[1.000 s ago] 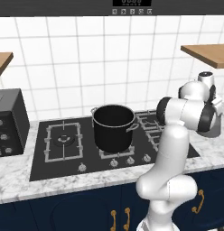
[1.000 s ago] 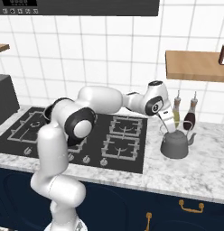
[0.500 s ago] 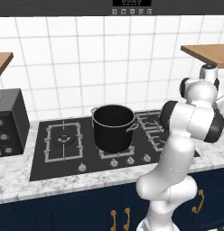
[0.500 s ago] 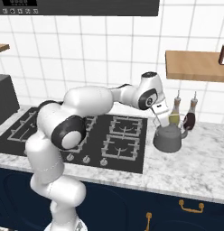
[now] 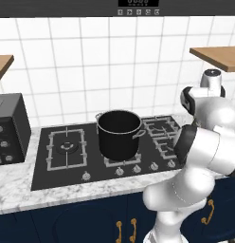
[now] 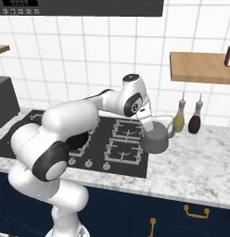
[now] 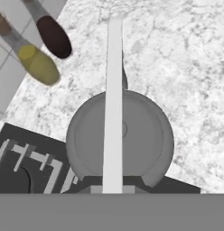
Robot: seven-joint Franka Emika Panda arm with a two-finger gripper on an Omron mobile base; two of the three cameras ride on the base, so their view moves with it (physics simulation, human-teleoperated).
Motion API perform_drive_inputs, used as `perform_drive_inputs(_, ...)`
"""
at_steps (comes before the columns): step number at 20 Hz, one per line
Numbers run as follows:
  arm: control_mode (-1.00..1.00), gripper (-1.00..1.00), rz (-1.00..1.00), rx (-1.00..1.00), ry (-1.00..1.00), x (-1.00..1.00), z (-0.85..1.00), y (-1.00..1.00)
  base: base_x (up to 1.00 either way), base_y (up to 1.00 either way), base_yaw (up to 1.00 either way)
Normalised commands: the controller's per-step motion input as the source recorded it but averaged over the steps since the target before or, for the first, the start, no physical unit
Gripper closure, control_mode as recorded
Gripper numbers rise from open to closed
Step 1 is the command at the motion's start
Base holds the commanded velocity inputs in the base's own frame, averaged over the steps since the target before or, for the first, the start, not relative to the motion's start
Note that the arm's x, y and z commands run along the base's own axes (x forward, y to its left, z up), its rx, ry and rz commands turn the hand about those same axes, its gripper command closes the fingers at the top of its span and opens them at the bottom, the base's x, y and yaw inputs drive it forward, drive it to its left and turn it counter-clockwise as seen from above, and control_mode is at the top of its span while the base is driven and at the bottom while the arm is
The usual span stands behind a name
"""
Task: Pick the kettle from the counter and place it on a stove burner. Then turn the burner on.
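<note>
The small grey kettle (image 6: 156, 140) hangs by its thin wire handle (image 7: 114, 99) from my gripper (image 6: 147, 123), which is shut on that handle. It sits over the right edge of the black cooktop (image 6: 135, 166), partly above the marble counter (image 6: 195, 162). In the hand view I look straight down on the kettle's (image 7: 145, 135) round lid, with the counter (image 7: 177, 67) beyond it. The near right stove burner (image 6: 125, 151) is just left of the kettle, and part of a grate (image 7: 39, 164) shows at the lower left. The arm covers part of that burner (image 5: 166, 142) in the left base view.
A big black stockpot (image 5: 118, 133) stands mid-cooktop, with knobs (image 5: 120, 171) along the front edge. An olive bottle (image 6: 179, 121) and a dark bottle (image 6: 195, 121) stand at the wall right of the kettle. A dark appliance (image 5: 10, 126) sits at the left, and a wooden shelf (image 6: 200, 67) hangs above.
The kettle has travelled left in my shut gripper, from the counter beside the bottles to the cooktop's right edge. The arm has swung left with it.
</note>
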Motion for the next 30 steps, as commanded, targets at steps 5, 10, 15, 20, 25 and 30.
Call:
perform_drive_inputs(5,-1.00,1.00,0.06,0.00,-0.03,-0.06,0.00,0.82,0.00,0.00,0.00)
perform_drive_inputs(10,-1.00,1.00,0.05,0.00,0.00,0.00,0.05,0.73,0.00,0.00,0.00)
perform_drive_inputs(15,-1.00,1.00,0.06,0.00,0.00,0.00,0.00,0.57,0.00,0.00,0.00)
perform_drive_inputs(20,-1.00,1.00,0.09,0.00,0.02,0.08,-0.08,0.14,0.00,0.00,0.00)
perform_drive_inputs(25,-1.00,1.00,0.05,0.00,0.08,0.27,-0.28,0.01,0.00,0.00,0.00)
perform_drive_inputs(30,-1.00,1.00,0.02,0.00,0.05,0.32,-0.23,0.00,0.00,0.00,0.00)
